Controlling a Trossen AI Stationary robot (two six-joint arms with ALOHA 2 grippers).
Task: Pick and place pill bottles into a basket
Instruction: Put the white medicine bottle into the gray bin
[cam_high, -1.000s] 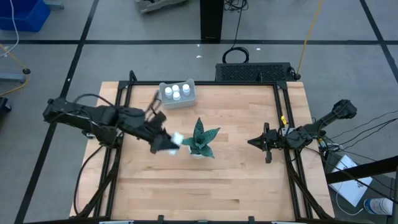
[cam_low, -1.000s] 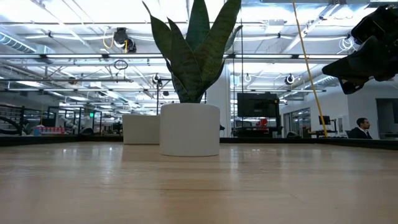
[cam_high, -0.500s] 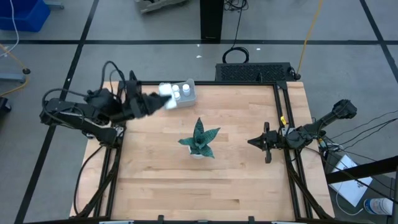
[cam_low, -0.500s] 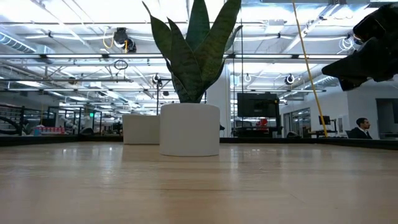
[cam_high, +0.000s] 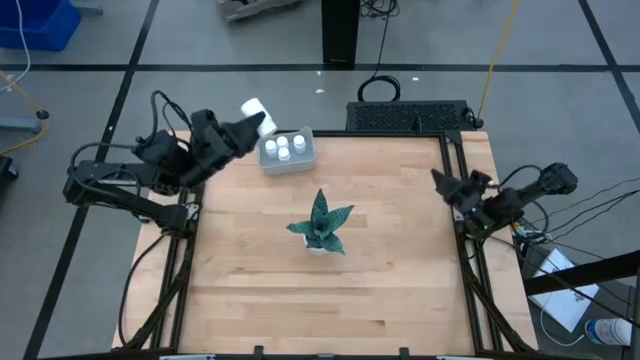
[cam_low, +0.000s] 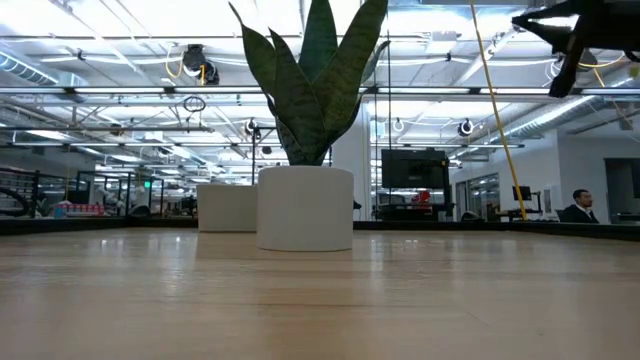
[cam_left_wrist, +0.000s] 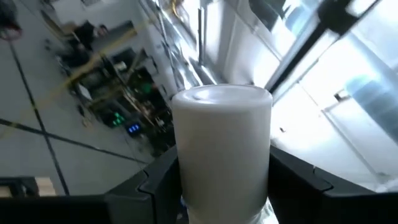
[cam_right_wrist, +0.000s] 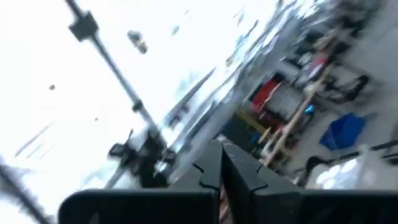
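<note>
Wooden table (cam_high: 330, 290) fills the high view, grey floor around it, a lit hall with ceiling trusses behind in the low view. Biggest item on it is the plant (cam_high: 320, 222) in a white pot near the middle, standing clear of everything. Basket (cam_high: 305, 161) sits at the far edge, left of centre, with four pill bottles (cam_high: 284, 148) standing in it, caps up, close together. Left gripper (cam_high: 252, 118) hovers near the basket's far-left corner, above and slightly outside the rim, clamped on a fifth bottle (cam_high: 252, 107); the left wrist view shows that bottle (cam_left_wrist: 222, 149) seated between the two dark fingers (cam_left_wrist: 149, 190), cap end pointing away from the wrist. Right gripper (cam_high: 447, 187) rises at the table's right edge, well apart from the basket, fingers pressed together on nothing. Step in hand looks like the last carry: fifth bottle in the air, not yet over the bin. Next move probably calls for shifting the bottle across the rim to the free space beside the four, lowering it, then letting go without knocking the neighbours.
</note>
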